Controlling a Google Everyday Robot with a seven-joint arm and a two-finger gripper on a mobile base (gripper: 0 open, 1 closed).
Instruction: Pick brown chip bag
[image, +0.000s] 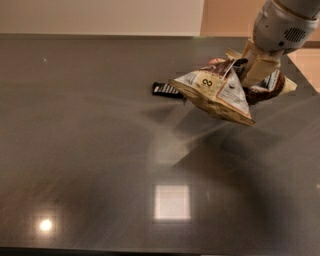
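Note:
The brown chip bag (216, 93) is a crinkly tan-and-dark-brown bag with a white label panel. It hangs in the air above the dark table (90, 150) at the right, tilted, and casts a shadow below it. My gripper (250, 70) is shut on the bag's upper right part, with the arm coming in from the top right corner. The bag's dark brown end (272, 86) sticks out behind the fingers.
A small black wrapped bar (165, 90) lies on the table just left of the bag. A sliver of a red apple (218, 61) shows behind the bag's top. The table's right edge (302, 70) runs close to the arm.

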